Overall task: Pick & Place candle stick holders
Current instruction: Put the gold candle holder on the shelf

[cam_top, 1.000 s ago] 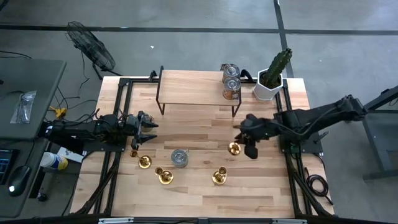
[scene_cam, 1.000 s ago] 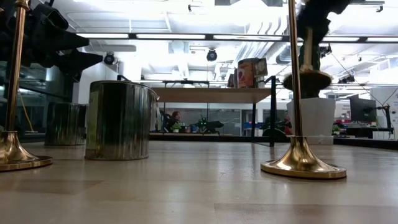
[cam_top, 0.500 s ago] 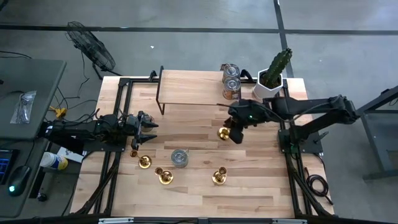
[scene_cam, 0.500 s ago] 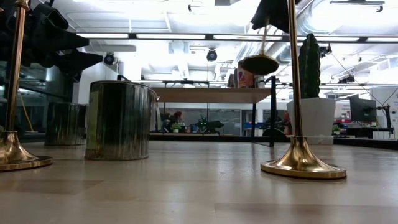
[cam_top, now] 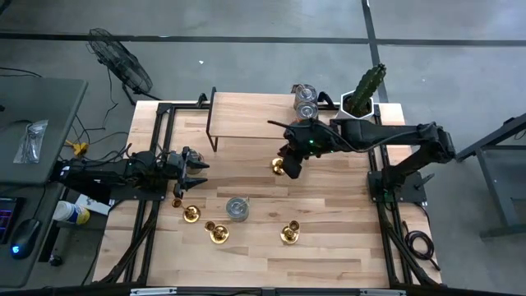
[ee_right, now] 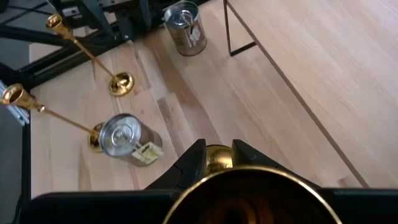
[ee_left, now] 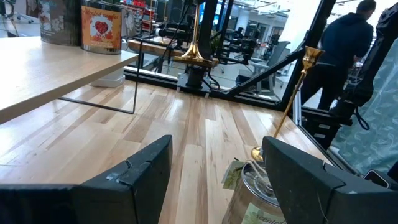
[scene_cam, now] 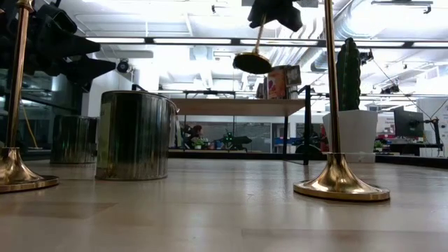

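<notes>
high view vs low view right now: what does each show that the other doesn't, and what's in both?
Only the high view: three gold candlestick holders standing on the wooden table.

Only the low view: the room behind the table.

Both: the left gripper, waiting open at the table's left edge, the right gripper shut on a lifted gold candlestick holder, the silver-topped tin can and the potted cactus.

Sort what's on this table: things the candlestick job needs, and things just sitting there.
Job:
- held candlestick holder, in the right gripper
- three candlestick holders on the table

Just there:
- tin can
- two cans on the wooden shelf
- potted cactus
- left gripper, waiting open
</notes>
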Robot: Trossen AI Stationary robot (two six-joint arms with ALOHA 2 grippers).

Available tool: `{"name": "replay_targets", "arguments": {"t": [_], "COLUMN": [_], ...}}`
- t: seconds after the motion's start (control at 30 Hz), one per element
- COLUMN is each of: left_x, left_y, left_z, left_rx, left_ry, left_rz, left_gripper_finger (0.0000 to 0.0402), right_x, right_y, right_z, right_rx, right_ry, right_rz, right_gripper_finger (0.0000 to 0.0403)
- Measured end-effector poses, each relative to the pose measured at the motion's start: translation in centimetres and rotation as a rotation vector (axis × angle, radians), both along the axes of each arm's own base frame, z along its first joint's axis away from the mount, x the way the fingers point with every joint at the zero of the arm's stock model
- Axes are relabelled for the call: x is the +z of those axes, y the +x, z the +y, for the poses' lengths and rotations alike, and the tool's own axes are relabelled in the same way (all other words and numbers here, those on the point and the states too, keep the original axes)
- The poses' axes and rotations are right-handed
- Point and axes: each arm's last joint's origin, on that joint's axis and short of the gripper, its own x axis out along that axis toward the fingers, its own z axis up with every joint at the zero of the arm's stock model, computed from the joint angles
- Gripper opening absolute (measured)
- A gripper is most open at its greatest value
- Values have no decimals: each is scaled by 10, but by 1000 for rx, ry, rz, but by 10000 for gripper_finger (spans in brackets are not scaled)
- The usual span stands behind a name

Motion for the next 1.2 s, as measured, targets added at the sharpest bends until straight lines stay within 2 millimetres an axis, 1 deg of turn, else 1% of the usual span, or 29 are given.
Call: {"name": "replay_targets", "arguments": {"t": [0.13,0.4,0.6,0.67,0.8,0.93,1.07,1.2], "left_x": [0,2,11,18,33,49,65,85], "left_y": [0,0,-1,-2,-4,-2,9,28], "left_z": [0,0,-4,-5,-5,-5,-6,-7], "left_rx": [1,1,-139,-175,-176,-178,-194,-206], "left_ry": [0,-5,21,45,78,144,182,240], "left_rz": [-2,-25,-77,-91,-124,-122,-72,-10], "left_gripper_finger": [243,243,243,243,243,243,243,243], "right_x": [0,1,6,8,11,13,16,17], "right_y": [5,7,11,13,15,18,20,20], "right_z": [-1,-1,-5,-7,-11,-14,-16,-18], "right_rx": [-35,-81,-96,-101,-104,-95,-90,-90], "right_ry": [11,25,29,29,30,38,23,14], "right_rz": [-6,-31,-102,-128,-170,-206,-236,-249], "right_gripper_finger": [61,61,61,61,61,61,61,61]}}
